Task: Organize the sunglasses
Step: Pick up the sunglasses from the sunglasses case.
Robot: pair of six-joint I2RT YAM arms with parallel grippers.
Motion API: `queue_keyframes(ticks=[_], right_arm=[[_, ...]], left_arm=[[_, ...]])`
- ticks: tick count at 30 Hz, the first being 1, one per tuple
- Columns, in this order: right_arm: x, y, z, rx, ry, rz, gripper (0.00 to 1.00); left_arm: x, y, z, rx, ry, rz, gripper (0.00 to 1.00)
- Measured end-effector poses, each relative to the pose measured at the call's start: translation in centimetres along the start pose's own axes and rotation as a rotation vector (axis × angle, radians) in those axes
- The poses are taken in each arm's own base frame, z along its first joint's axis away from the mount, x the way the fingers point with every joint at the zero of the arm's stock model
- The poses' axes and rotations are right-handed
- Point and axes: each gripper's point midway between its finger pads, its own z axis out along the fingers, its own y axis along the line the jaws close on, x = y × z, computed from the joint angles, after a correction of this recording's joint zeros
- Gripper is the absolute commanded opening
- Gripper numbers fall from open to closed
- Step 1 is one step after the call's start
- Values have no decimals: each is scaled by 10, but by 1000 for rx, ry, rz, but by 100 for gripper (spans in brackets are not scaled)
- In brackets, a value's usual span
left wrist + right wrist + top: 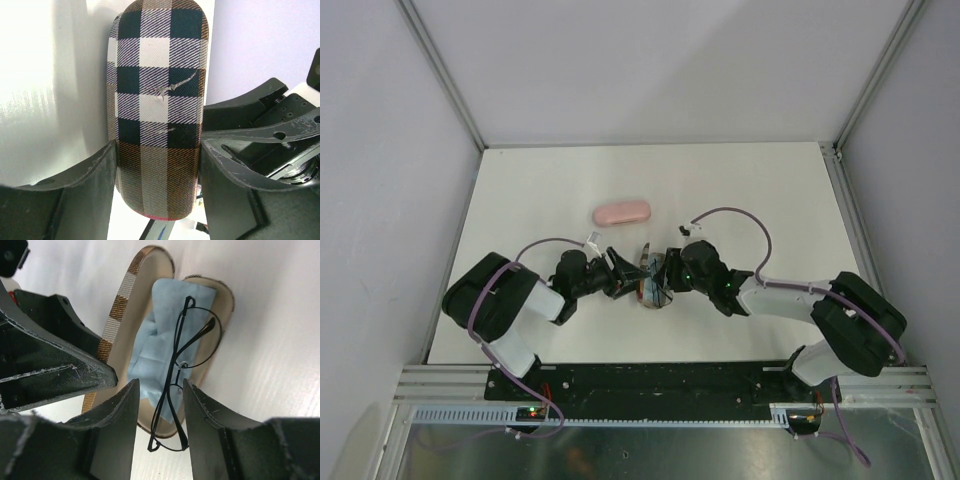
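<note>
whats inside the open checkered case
A light blue cloth lies in the checkered case, with wire-framed glasses on it, one end past the rim. Anything under the cloth is hidden.

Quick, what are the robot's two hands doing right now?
Left gripper: closed, holding the checkered case.
Right gripper: open, not holding the glasses.

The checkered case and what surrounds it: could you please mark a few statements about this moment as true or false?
1. The jaws of the left gripper press on both sides of the checkered case. True.
2. The jaws of the right gripper are shut tight on the glasses. False: they stand apart, with the thin frame between them.
3. The glasses lie on the light blue cloth in the open checkered case. True.
4. The pink case sits between the two grippers. False: it lies farther back on the table, apart from them.
</note>
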Motion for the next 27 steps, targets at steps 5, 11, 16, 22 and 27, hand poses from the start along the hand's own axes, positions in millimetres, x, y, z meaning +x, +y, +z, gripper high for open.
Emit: queue_keyframes(ticks=[5, 11, 16, 22, 27], right_arm=[[15, 2, 10, 1, 98, -22, 41], [27, -5, 20, 44, 167, -28, 37], [34, -9, 21, 57, 196, -29, 26], [37, -13, 25, 66, 217, -22, 9], [37, -14, 26, 61, 226, -3, 1]], left_arm=[[2, -2, 1, 8, 16, 9, 57], [7, -2, 2, 10, 36, 10, 57], [9, -3, 4, 14, 49, 17, 57], [11, -4, 7, 16, 58, 22, 57], [13, -5, 8, 17, 64, 24, 57]])
